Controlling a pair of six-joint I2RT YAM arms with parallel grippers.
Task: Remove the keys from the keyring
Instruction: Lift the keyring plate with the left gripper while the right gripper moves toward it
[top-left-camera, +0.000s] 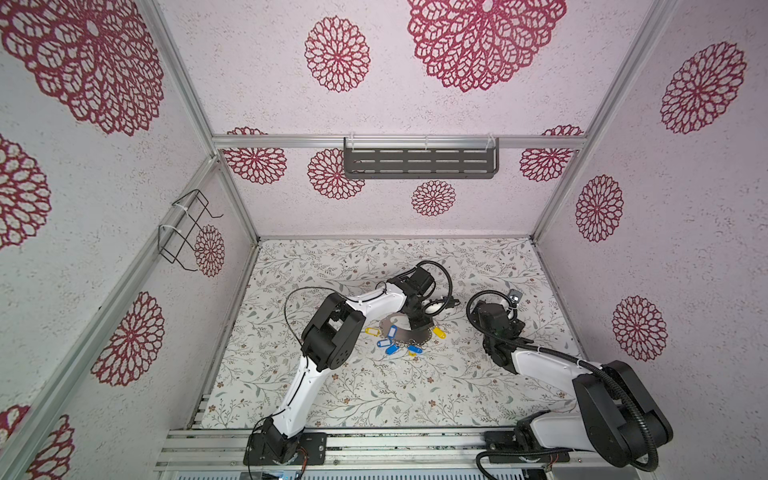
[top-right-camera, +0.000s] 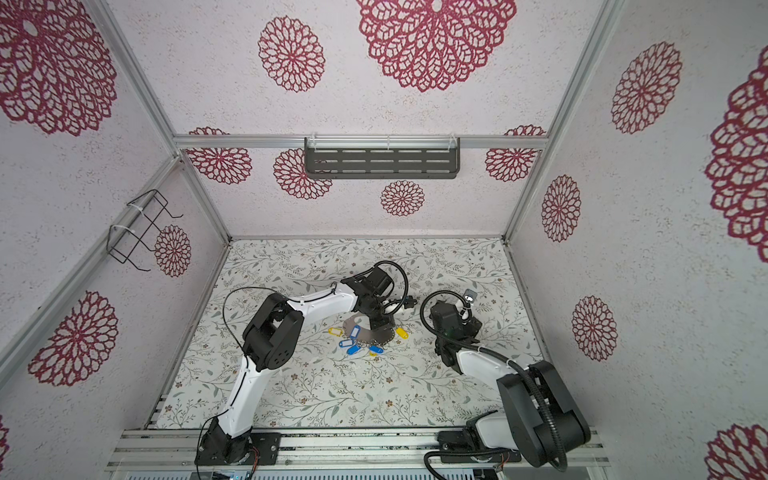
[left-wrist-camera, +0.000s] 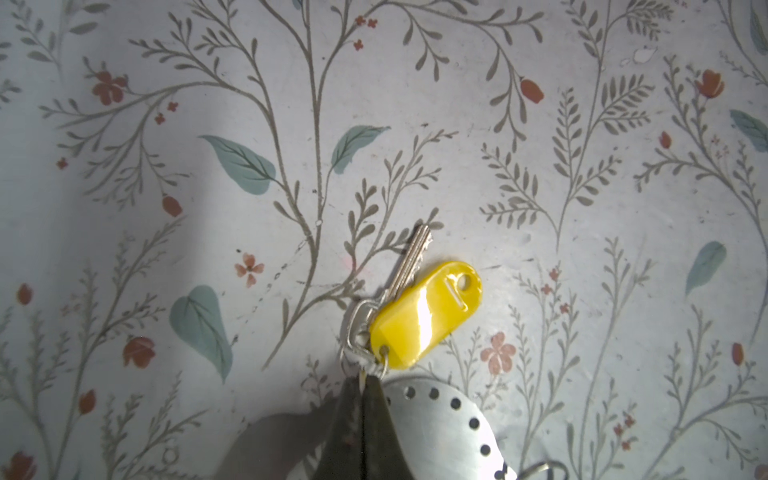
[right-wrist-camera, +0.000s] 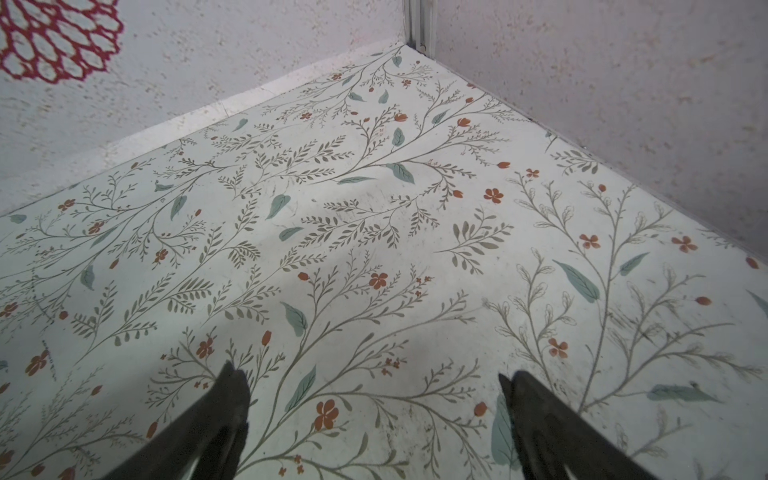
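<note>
Your left pincer (left-wrist-camera: 362, 384) is pressed together right at the rim of the keyring (left-wrist-camera: 440, 428), with its tips against the small rings (left-wrist-camera: 353, 328) that carry the yellow tag (left-wrist-camera: 426, 313) and a metal key (left-wrist-camera: 411, 259). Whether wire is actually caught between the tips, you cannot tell from here. Your right pincer (right-wrist-camera: 370, 376) is spread wide and empty over bare desk (right-wrist-camera: 374, 232), well apart from the work.

The keyring (top-left-camera: 390, 323) lies flat near the middle of the desk, and the other keys (top-left-camera: 384, 343) fan out along its near rim.

Expect the keyring to be stiff, thin and smooth. It will likely slide or lift with any tug, so pin it down on a bare stretch away from the holes. The tags look light and glossy and hang loose on their rings, so they will probably swing and slip. Take each one across its broad flat faces, or nip the ring close to the rim. The rings are thin springy wire and will likely squirt out of a careless pinch.
</note>
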